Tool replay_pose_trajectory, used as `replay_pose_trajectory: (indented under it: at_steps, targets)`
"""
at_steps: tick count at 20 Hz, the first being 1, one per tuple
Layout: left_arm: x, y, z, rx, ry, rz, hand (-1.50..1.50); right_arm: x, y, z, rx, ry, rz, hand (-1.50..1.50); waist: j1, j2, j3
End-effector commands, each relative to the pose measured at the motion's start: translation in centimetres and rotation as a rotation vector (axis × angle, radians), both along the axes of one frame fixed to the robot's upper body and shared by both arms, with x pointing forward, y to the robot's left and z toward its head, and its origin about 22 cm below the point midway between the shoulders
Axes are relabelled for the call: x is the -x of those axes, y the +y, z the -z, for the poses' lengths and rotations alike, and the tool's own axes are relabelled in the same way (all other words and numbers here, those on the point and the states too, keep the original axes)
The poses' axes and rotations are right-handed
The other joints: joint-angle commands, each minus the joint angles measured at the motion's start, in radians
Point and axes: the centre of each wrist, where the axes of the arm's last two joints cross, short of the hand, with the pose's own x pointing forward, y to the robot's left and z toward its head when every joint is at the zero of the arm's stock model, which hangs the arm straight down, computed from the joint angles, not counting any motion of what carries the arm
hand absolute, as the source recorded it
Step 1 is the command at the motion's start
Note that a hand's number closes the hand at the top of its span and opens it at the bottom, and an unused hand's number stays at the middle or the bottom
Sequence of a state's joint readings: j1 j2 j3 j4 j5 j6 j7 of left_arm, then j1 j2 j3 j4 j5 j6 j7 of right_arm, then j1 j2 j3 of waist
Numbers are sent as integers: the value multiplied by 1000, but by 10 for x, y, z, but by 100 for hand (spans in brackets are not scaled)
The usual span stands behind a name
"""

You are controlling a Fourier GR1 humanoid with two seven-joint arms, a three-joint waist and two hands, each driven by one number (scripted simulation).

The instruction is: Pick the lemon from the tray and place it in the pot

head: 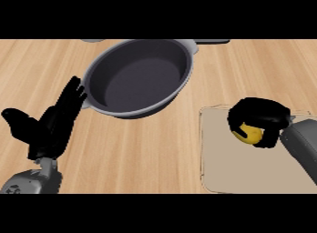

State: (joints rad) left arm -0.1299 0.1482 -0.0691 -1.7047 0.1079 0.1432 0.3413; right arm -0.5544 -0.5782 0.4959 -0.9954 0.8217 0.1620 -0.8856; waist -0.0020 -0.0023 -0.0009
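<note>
On the tan tray (pixel 222 159), the right hand (pixel 258 119) curls its fingers around the yellow lemon (pixel 248 133). The left hand (pixel 50 125) rests open beside the gray pot (pixel 137 75), fingers straight.

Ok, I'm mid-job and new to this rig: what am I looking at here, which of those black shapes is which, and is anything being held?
This is the robot's head view, looking steeply down at a wooden counter. The two grey forearms coming in from the bottom end in black hands. The view is not mirrored, so the left hand is on the picture's left; it is open, fingers straight, holding nothing, beside the pot. The right hand is on the picture's right, with its fingers curled round the yellow lemon, which mostly hides it. That hand is over the beige tray. The big dark grey pot stands at the top centre, with nothing in it, so the lemon is not yet placed. Whether the lemon is lifted off the tray, I cannot tell.
</note>
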Motion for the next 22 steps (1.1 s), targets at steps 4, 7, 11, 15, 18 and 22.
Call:
replay_pose_trajectory:
  at_steps: [4, 7, 11, 15, 18, 22]
  targets:
    - [4, 10, 2, -13, 7, -39, 0, 1, -2, 33, 67, 140, 718, 150, -39, -18, -7]
    - [1, 1, 6, 0, 21, -26, 0, -5, 50, 31, 55, 144, 859, 150, -39, -15, -5]
    - [10, 5, 9, 11, 27, -12, 0, -14, 89, -12, 0, -72, 1059, 150, -26, -20, -3]
    - [4, 10, -3, 9, 4, -21, 0, -7, 117, -72, -126, -219, 1122, 150, -27, -15, -1]
    - [-3, 14, -5, -9, 4, -14, 0, 19, 129, -108, -186, -237, 1088, 150, -25, -9, 0]
    - [7, 2, 7, 0, 0, -12, 0, 54, 141, -152, -346, -315, 1042, 150, -19, -10, 0]
